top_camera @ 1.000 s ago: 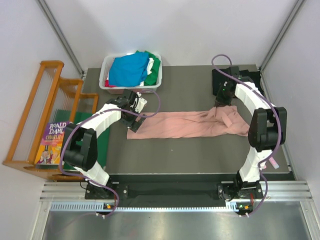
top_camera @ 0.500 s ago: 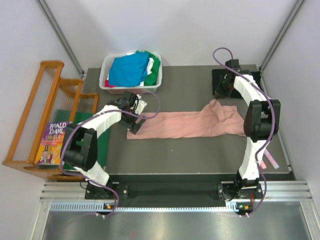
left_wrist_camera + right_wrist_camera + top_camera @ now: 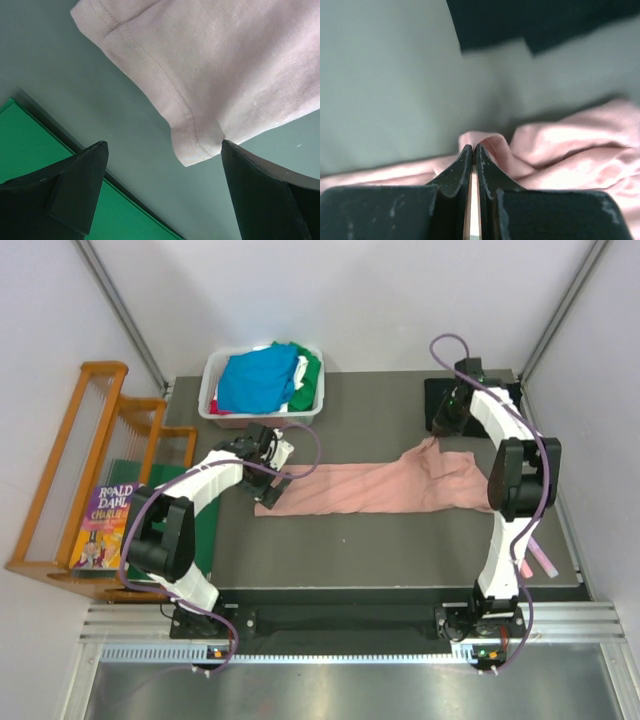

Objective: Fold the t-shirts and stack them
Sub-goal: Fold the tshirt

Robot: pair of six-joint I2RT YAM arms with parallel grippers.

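A dusty-pink t-shirt [image 3: 370, 488] lies stretched left to right across the dark table. My right gripper [image 3: 436, 438] is shut on a fold at the shirt's far right corner, and the pinched pink cloth [image 3: 492, 145] shows around the closed jaws [image 3: 473, 147]. My left gripper [image 3: 270, 478] hovers open over the shirt's left end, and the hemmed corner [image 3: 195, 145] lies between its fingertips [image 3: 164, 147], untouched. A black t-shirt [image 3: 478, 405] lies at the back right, behind the right gripper, and also shows in the right wrist view [image 3: 545, 20].
A white basket [image 3: 212, 405] at the back left holds blue [image 3: 255, 380], green and white shirts. A flat green board [image 3: 205, 535] lies off the table's left edge, also seen in the left wrist view [image 3: 30, 150]. A wooden rack [image 3: 60, 470] and a book [image 3: 100, 525] stand left. A pink tube [image 3: 545, 560] lies at the front right.
My right gripper has moved toward the back with the shirt's corner, pulling the bunched right end out flatter. The left arm has not moved.
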